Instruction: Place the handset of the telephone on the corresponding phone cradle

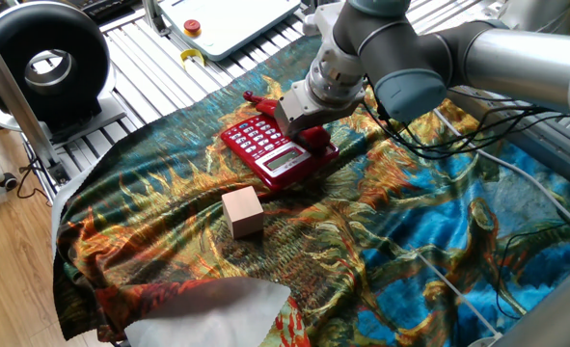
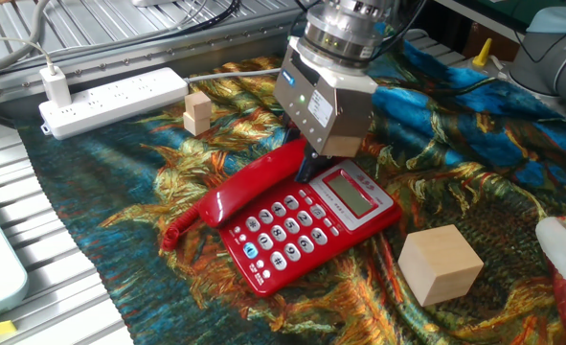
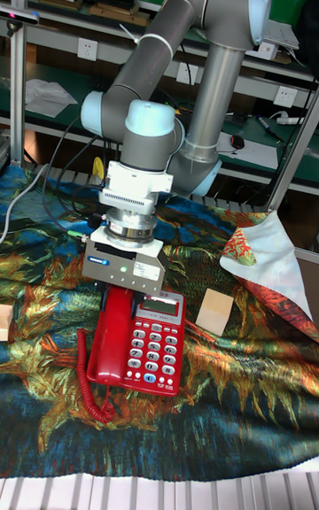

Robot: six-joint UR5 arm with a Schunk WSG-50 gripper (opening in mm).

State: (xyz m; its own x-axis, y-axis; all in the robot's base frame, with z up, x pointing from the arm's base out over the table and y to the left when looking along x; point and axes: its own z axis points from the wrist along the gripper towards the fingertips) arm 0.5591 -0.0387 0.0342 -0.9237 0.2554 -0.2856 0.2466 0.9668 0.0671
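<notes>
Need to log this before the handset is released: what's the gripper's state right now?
Gripper: low over the far end of the handset on the telephone; fingers mostly hidden, but partly open.

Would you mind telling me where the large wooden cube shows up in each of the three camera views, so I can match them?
One fixed view: the wooden cube lies left of centre, in front of the telephone, apart from it.
The other fixed view: the cube is at lower right, to the right of the telephone.
Tall fixed view: the cube sits right of the telephone, near mid-height.
Shared landmark: the red telephone.
</notes>
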